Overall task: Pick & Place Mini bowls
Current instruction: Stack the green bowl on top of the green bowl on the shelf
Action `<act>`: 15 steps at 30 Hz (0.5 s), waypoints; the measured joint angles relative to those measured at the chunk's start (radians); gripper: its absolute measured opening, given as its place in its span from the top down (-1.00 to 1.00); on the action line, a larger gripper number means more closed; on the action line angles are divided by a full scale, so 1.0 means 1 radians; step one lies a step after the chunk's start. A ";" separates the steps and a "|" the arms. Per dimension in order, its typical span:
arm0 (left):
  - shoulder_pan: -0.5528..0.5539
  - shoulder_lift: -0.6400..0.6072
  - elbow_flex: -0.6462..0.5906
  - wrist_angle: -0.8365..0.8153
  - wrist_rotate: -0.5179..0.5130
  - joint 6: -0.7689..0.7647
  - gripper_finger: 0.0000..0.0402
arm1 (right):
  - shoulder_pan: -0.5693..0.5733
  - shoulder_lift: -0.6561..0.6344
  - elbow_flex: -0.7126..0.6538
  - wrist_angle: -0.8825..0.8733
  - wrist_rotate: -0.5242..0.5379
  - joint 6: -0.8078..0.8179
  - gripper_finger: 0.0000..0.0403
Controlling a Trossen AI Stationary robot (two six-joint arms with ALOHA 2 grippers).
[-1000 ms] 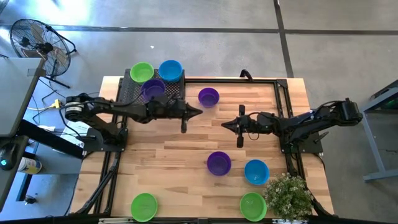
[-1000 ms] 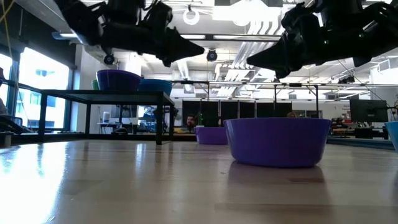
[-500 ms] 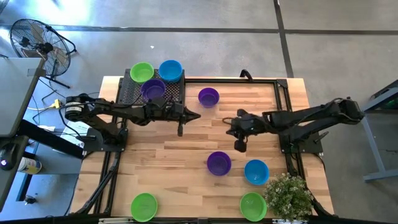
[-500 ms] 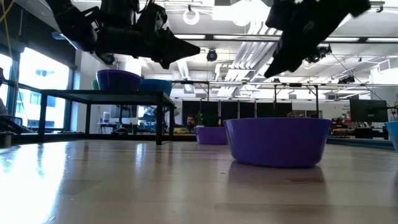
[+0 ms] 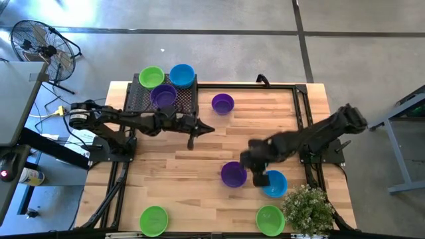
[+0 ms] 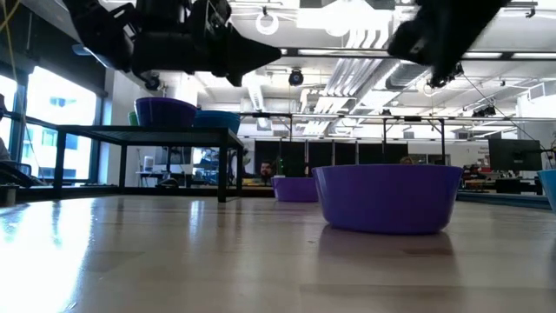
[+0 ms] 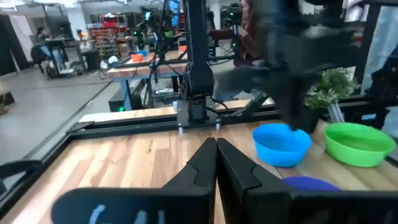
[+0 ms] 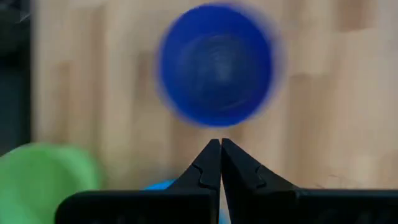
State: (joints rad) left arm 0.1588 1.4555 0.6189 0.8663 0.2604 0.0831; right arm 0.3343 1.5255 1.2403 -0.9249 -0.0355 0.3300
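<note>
Purple mini bowl (image 5: 233, 174) and blue mini bowl (image 5: 273, 183) flank the right gripper (image 5: 257, 170) on the near table.

The right gripper hangs over the gap between them, fingertips pressed together and empty. Its wrist view shows a round bowl (image 8: 216, 64) straight ahead of the tips; being round, it offers no long axis. This arm is clearly nearer; the left gripper (image 5: 202, 127), also clenched on nothing, waits well apart by the black mesh rack (image 5: 143, 101).

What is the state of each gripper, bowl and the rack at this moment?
left gripper: shut, empty, above table.
right gripper: shut, empty, above gap between purple and blue bowls.
purple bowl: upright, empty, on table.
blue bowl: upright, on table.
black mesh rack: holds three bowls.
</note>
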 joint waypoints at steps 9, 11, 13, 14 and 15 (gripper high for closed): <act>-0.045 0.000 0.002 0.007 -0.058 0.068 1.00 | 0.203 0.142 0.045 0.005 -0.140 0.197 0.60; -0.044 0.000 0.002 0.006 -0.060 0.066 1.00 | 0.241 0.159 0.039 0.025 -0.162 0.234 0.46; -0.043 0.000 0.002 0.007 -0.060 0.066 1.00 | 0.271 0.183 0.038 0.033 -0.177 0.248 0.34; -0.043 0.000 0.002 0.007 -0.060 0.066 1.00 | 0.285 0.193 0.037 0.040 -0.181 0.250 0.29; -0.044 0.000 0.002 0.010 -0.058 0.065 1.00 | 0.297 0.199 0.037 0.046 -0.179 0.255 0.25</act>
State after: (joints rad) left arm 0.1151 1.4559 0.6212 0.8762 0.2023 0.1484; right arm 0.6313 1.7249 1.2778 -0.8788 -0.2146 0.5850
